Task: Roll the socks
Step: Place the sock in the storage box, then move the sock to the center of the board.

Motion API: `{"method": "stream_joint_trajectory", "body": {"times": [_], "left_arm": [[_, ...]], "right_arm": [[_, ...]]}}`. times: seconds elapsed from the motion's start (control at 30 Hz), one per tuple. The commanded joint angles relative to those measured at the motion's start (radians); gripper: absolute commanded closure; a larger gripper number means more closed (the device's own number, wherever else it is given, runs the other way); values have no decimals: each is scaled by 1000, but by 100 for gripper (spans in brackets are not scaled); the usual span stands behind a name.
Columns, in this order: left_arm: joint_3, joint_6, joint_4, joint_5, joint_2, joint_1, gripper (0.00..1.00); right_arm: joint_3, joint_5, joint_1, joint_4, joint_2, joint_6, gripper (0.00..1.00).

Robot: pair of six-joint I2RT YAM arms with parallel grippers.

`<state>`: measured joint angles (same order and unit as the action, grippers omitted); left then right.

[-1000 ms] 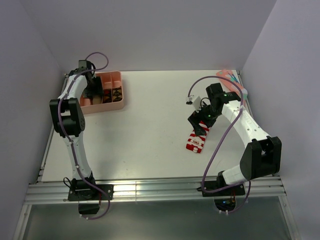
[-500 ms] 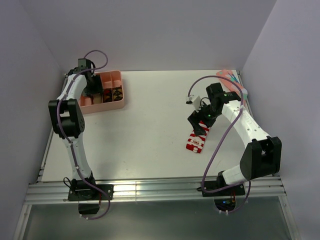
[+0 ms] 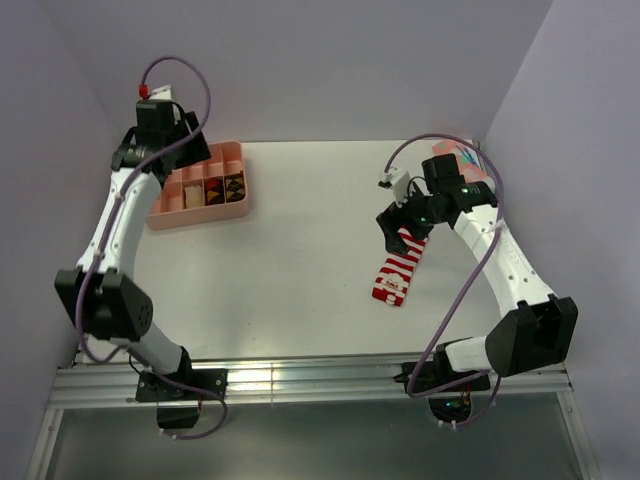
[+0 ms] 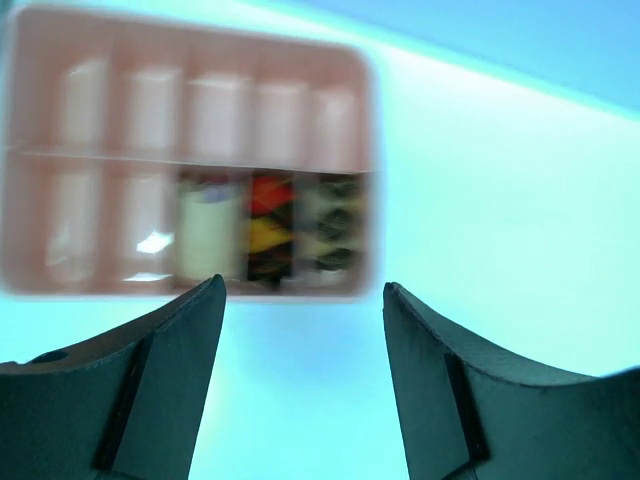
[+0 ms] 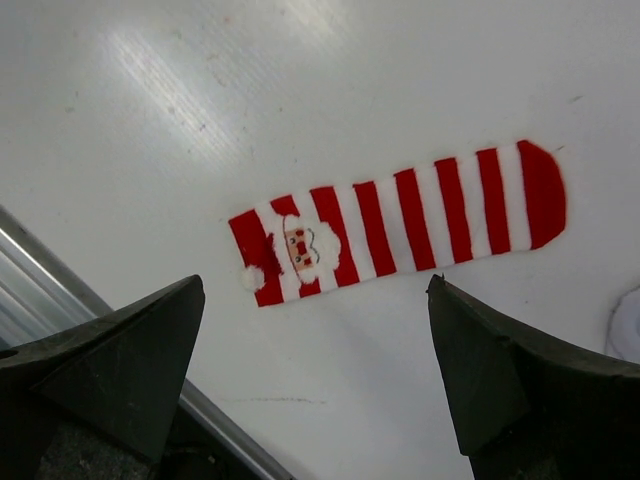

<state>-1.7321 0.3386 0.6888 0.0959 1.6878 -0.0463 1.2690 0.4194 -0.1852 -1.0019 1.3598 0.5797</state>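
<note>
1 sock is in play right now: the striped sock (image 5: 400,225) lies flat and fully unrolled on the table (image 3: 300,270), right of the middle, so I'd call the rolling of this one not yet begun. The right gripper (image 5: 312,290) hangs directly above it, jaws spread as wide as they go, nothing between them and no contact with the cloth. It is rising away from the sock. The sock is banded red and white along its length, with a solid red toe at the far end. At the near end there is a small white-trimmed face with a pompom. The cloth looks thin and limp and lies flush on the surface, so the next move calls for the fingers to come right down to the table at 1 end. They would need to nip the edge and turn it over onto itself without dragging the whole sock along. Far off at the left rear, the left gripper (image 4: 302,290) hovers over the tray (image 3: 205,214), jaws apart and empty. That view is blurred. 3 compartments hold bundles, and whether the cream bundle (image 4: 205,225) is the other sock I cannot tell. A pink sock (image 3: 455,152) sits in the far right corner, well apart.
</note>
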Motion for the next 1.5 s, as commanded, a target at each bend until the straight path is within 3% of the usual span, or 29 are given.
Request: {"method": "stream_joint_trajectory", "body": {"times": [0.0, 0.2, 0.47, 1.47], "left_arm": [[162, 111, -191, -16, -187, -115, 30], [426, 223, -406, 31, -421, -280, 29], [485, 215, -416, 205, -453, -567, 29], [514, 235, -377, 249, -465, -661, 30]], "right_arm": [[64, 10, 10, 108, -59, -98, 0], [104, -8, 16, 183, -91, -185, 0], [78, -21, 18, 272, -140, -250, 0], [-22, -25, 20, 292, -215, -241, 0]]}}
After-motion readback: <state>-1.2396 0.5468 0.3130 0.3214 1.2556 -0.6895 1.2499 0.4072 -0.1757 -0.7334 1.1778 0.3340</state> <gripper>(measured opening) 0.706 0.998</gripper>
